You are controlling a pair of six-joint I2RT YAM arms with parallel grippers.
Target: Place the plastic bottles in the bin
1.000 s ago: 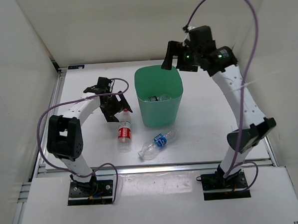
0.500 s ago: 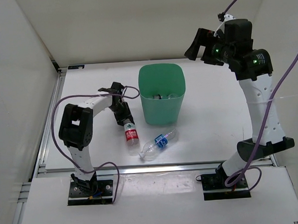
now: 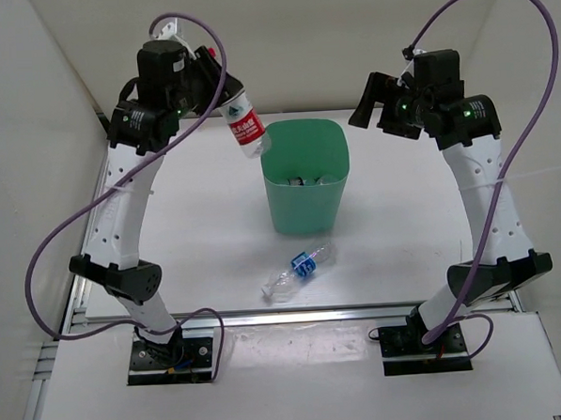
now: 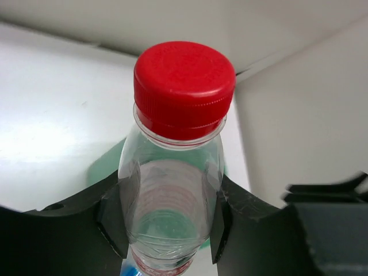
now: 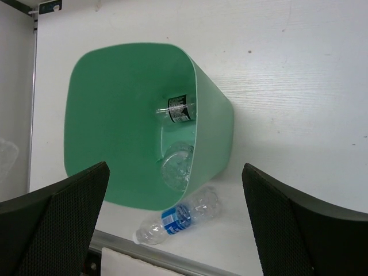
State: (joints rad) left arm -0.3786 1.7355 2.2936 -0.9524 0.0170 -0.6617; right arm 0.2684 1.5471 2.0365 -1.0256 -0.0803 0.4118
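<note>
A clear plastic bottle with a red cap and red label [image 3: 241, 124] hangs tilted high over the far left rim of the green bin [image 3: 304, 201]. My left gripper [image 3: 208, 82] is shut on it, and in the left wrist view the black fingers [image 4: 117, 214] press the bottle [image 4: 172, 195] from both sides below its cap. Another bottle, with a blue label [image 3: 300, 270], lies on the table in front of the bin. My right gripper [image 3: 373, 100] hovers open and empty high at the bin's right. Its wrist view looks down into the bin [image 5: 115, 115], where a dark-labelled bottle [image 5: 178, 109] and a clear one [image 5: 176, 167] lie.
White walls close in the table on the left, back and right. A metal rail [image 3: 295, 313] runs along the table's near edge, just in front of the blue-labelled bottle [image 5: 178, 218]. Purple cables loop from both arms.
My left gripper closed on the red-labelled bottle on the table and lifted it up beside the bin's rim. The right arm drew back from over the bin to its right.
</note>
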